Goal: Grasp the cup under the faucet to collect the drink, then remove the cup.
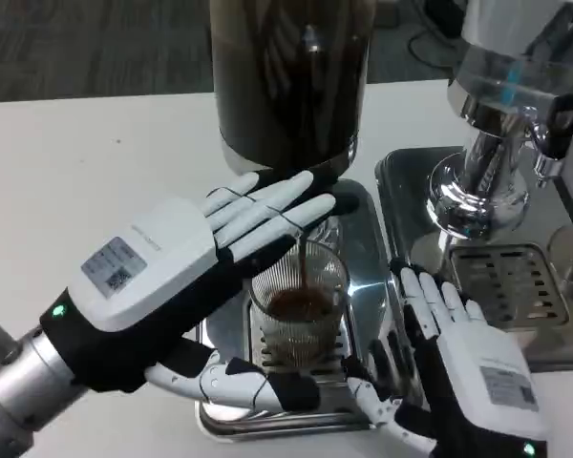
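A ribbed clear glass cup (301,320) stands on the steel drip tray (365,234) under the dark drink dispenser (286,86). A thin brown stream (303,262) falls into the cup, which holds some brown drink. My left hand (172,277) reaches in from the left; its straight fingers (272,205) lie across the faucet above the cup and hide most of it. Its thumb (239,382) lies low in front of the cup's base. My right hand (468,363) stands just right of the cup with fingers apart and pointing forward, holding nothing.
A second, chrome dispenser (492,153) with its own grated tray (501,281) stands at the right, close behind my right hand. Bare white table (86,153) stretches to the left.
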Controlling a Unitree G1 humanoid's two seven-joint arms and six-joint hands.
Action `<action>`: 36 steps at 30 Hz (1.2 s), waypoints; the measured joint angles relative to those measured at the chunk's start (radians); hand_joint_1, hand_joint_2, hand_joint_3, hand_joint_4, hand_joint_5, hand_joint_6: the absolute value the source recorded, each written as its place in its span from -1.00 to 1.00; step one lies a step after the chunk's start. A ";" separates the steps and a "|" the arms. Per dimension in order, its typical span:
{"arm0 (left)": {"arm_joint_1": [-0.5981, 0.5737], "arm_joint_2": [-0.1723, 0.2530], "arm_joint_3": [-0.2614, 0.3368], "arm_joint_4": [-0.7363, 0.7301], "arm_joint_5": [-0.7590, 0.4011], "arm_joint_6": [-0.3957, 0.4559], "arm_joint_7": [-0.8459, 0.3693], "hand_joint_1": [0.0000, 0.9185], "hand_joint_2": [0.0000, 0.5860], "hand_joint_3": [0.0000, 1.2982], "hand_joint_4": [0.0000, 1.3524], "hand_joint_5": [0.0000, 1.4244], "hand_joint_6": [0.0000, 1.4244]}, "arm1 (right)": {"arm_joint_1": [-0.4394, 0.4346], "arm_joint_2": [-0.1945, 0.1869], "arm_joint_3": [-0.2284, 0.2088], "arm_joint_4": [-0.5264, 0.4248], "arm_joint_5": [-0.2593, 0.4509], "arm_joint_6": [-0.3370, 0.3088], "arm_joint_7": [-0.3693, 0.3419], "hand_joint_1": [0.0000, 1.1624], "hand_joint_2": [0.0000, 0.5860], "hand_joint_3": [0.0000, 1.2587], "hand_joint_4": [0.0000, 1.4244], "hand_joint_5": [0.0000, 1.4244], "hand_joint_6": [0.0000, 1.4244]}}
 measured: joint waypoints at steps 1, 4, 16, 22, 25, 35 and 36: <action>0.001 0.000 0.000 -0.001 0.000 0.002 0.000 -1.00 -0.57 -0.87 -1.00 -0.85 -0.94 | -0.008 0.000 -0.008 0.001 0.026 -0.011 0.011 -0.39 -0.04 -1.00 -1.00 -1.00 -0.94; 0.006 0.000 0.001 -0.003 0.003 0.005 0.008 -1.00 -0.57 -0.87 -1.00 -0.85 -0.94 | -0.034 0.003 -0.016 0.005 0.061 -0.021 0.032 -0.33 -0.09 -1.00 -1.00 -1.00 -0.92; 0.030 0.000 0.003 -0.030 0.012 0.024 0.025 -1.00 -0.57 -0.87 -1.00 -0.85 -0.94 | -0.114 0.038 -0.023 0.039 0.140 -0.013 0.132 -0.25 -0.11 -1.00 -1.00 -1.00 -0.89; 0.050 0.000 0.016 -0.045 0.020 0.035 0.045 -1.00 -0.54 -0.87 -1.00 -0.85 -0.94 | -0.134 0.041 -0.023 0.071 0.172 -0.013 0.140 -0.24 -0.12 -1.00 -1.00 -1.00 -0.88; 0.065 -0.001 0.026 -0.055 0.026 0.042 0.058 -1.00 -0.53 -0.88 -1.00 -0.86 -0.96 | -0.148 0.043 -0.020 0.075 0.174 -0.014 0.140 -0.24 -0.11 -1.00 -1.00 -1.00 -0.88; 0.123 -0.041 0.134 -0.059 0.056 0.077 0.135 -1.00 -0.48 -1.00 -1.00 -1.00 -1.00 | -0.168 0.045 -0.019 0.103 0.195 -0.025 0.141 -0.23 -0.10 -1.00 -1.00 -1.00 -0.87; 0.129 -0.050 0.160 -0.055 0.055 0.082 0.151 -1.00 -0.48 -1.00 -1.00 -1.00 -1.00 | -0.168 0.045 -0.019 0.103 0.196 -0.025 0.141 -0.23 -0.10 -1.00 -1.00 -1.00 -0.87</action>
